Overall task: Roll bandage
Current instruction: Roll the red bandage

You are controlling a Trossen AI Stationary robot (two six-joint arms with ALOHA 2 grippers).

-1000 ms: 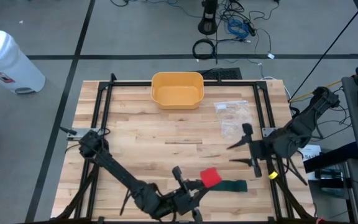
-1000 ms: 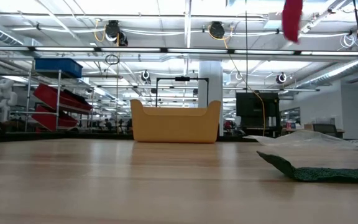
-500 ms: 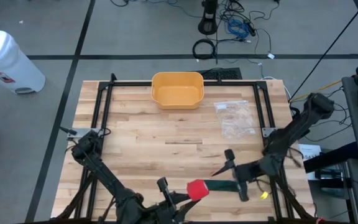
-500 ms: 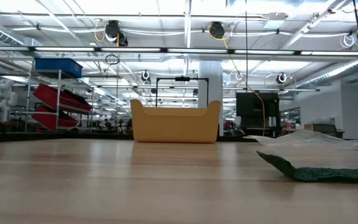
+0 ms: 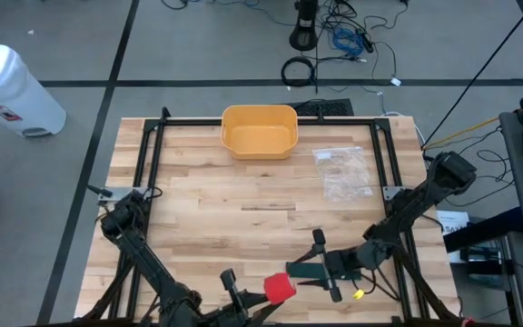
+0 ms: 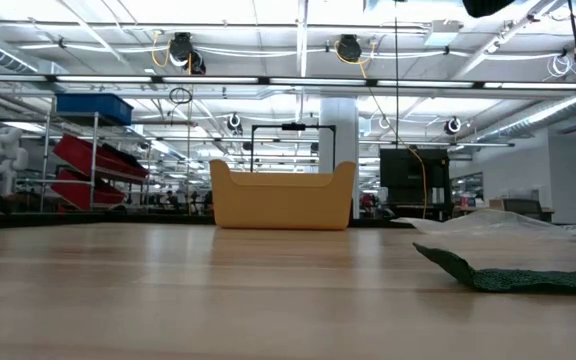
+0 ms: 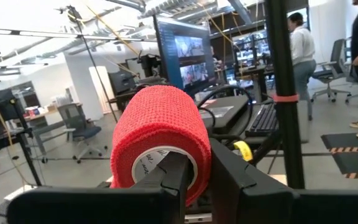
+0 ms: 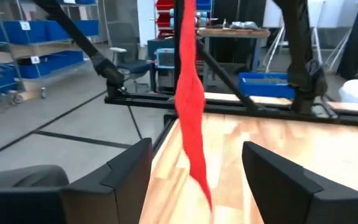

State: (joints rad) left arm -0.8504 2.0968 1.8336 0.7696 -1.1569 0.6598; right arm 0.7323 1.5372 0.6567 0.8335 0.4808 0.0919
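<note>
Left gripper [image 5: 260,298] sits at the table's near edge, fingers [image 7: 173,180] clamped tight; right gripper [image 5: 320,263] hovers just beside it, fingers [image 8: 129,171] spread wide.

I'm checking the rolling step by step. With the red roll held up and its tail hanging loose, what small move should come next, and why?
Probably close the right gripper on the loose red tail. Its fingers stand open either side of the strip, while the left gripper clamps the red bandage roll; a held tail keeps tension for rolling.
</note>
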